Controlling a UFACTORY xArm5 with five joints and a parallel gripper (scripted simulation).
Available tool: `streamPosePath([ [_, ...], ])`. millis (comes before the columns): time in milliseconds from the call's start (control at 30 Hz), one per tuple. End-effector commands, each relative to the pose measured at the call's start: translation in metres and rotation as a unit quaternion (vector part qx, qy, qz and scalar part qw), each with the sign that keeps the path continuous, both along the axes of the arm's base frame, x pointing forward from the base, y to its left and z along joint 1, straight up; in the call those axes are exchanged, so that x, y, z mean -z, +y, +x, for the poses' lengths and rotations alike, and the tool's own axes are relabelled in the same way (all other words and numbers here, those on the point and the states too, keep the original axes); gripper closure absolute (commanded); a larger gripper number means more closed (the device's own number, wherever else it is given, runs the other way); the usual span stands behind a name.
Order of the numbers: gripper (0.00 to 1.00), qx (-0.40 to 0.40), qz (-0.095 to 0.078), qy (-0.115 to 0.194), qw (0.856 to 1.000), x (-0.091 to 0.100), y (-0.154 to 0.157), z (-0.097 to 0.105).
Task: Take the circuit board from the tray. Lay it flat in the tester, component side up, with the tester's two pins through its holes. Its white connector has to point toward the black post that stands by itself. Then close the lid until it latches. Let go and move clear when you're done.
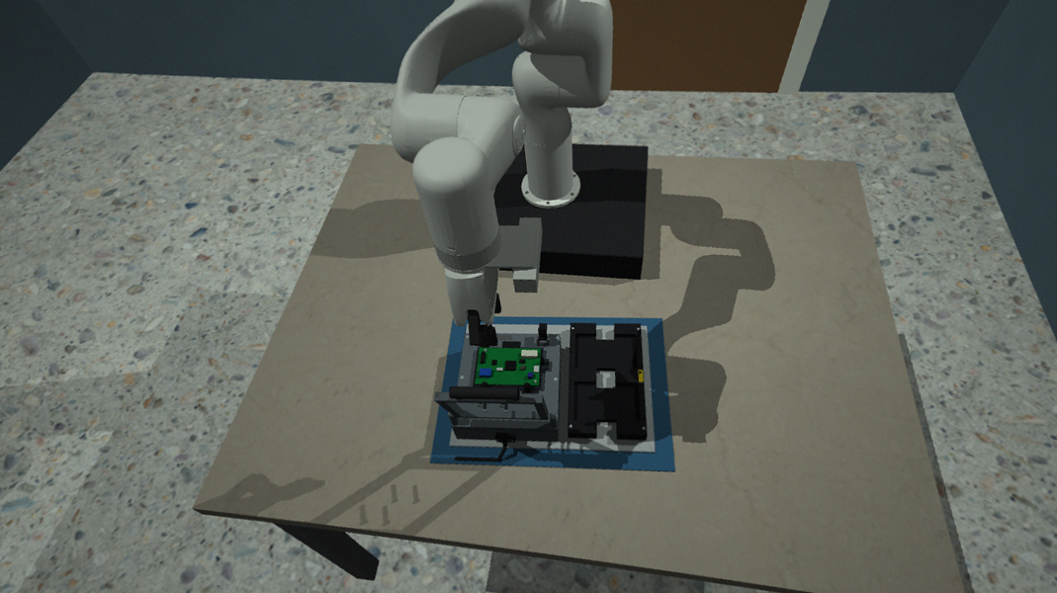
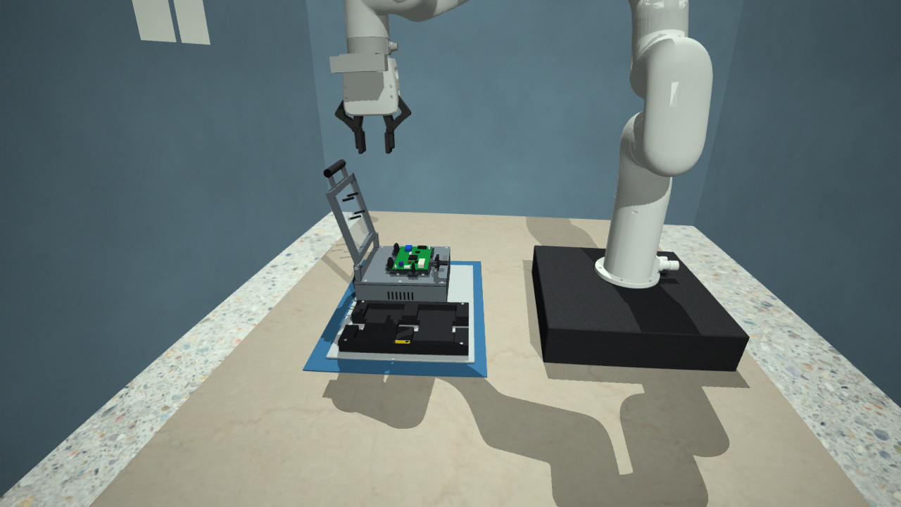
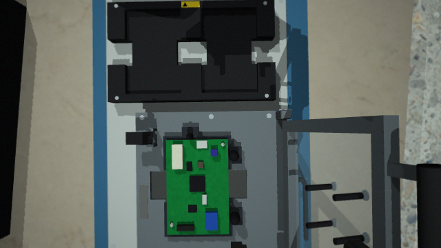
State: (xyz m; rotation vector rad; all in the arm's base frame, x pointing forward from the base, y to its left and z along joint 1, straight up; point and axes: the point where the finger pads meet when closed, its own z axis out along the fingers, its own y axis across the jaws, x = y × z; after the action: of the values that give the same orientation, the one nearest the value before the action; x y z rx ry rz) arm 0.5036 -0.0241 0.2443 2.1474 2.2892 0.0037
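Dark blue walls and a pale speckled floor surround a stone-topped table [image 1: 784, 309] [image 2: 220, 428] [image 3: 58, 138], where a green circuit board [image 1: 509, 366] [image 2: 412, 258] [image 3: 182, 196] lies flat in the grey tester [image 1: 557, 371] [image 2: 401, 291] [image 3: 258, 155], parts facing up, beside the black tray [image 1: 608, 406] [image 2: 440, 348] [image 3: 191, 98]. The gripper [image 1: 488, 335] [image 2: 374, 151] hangs above, fingers partway apart with nothing between them. The board looks light, stiff and easily harmed — should it need reseating, its bare long edges near mid-length seem the safest hold, away from the components. Its long axis runs parallel to the hinge side of the raised lid [image 1: 497, 409] [image 2: 340, 217] [image 3: 377, 155]; the white connector [image 1: 529, 353] [image 2: 421, 263] [image 3: 177, 156] sits at the corner nearest what is probably the lone black post [image 1: 543, 334] [image 2: 443, 262] [image 3: 139, 138]. Closing the lid appears to remain — a press at its black handle [image 1: 483, 394] [image 2: 334, 168] [image 3: 428, 207].
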Motion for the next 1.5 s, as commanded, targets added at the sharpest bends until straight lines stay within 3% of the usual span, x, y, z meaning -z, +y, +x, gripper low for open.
streamPosePath([
  [0, 0.48, 0.0, 0.0, 0.002, 1.0, -0.002, 0.001, 0.03],
  [233, 0.48, 0.0, 0.0, 0.002, 1.0, -0.002, 0.004, 0.064],
  [433, 0.48, 0.0, 0.0, 0.002, 1.0, -0.002, 0.005, 0.08],
  [1467, 0.48, 0.0, 0.0, 0.002, 1.0, -0.001, 0.005, 0.084],
])
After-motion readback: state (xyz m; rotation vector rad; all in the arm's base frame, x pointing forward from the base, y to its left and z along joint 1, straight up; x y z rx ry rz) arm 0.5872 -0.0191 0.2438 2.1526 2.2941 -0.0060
